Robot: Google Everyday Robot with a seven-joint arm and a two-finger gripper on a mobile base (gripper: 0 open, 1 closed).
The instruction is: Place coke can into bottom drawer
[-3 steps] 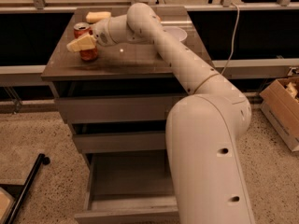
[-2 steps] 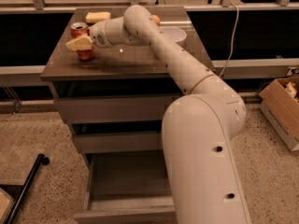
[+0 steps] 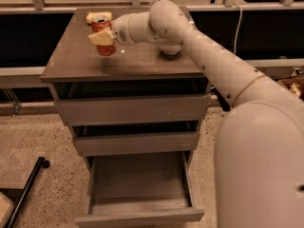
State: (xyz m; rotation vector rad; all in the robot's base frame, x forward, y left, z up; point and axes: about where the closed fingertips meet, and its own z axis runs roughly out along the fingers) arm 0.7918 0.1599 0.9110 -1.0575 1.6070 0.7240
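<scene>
Since the earlier frame the coke can (image 3: pixel 105 45) has shifted to the right and a little higher in the view, away from the left edge of the worktop (image 3: pixel 142 63), and the gripper (image 3: pixel 99 28) has gone with it. The gripper is closed on the can. One pale yellow finger (image 3: pixel 101 38) lies across the near side of the red body, and the other is hidden behind the can. The can stands upright over the left rear part of the worktop. A dim shadow lies on the surface below and to its right, so it seems raised just clear of the surface, though the angle does not settle this.

The white arm (image 3: pixel 213 61) reaches in from the lower right and crosses the right half of the worktop. Under its elbow sits a small dark round thing (image 3: pixel 170 52), mostly hidden.

Below, the cabinet's top drawer (image 3: pixel 133 109) and middle drawer (image 3: pixel 135 143) are partly open. The bottom drawer (image 3: pixel 140 216) is pulled well out towards the camera, its grey floor and low side walls in plain view, well apart from the can. A black pole (image 3: pixel 23 190) lies on the speckled floor (image 3: pixel 42 141) to the left.
</scene>
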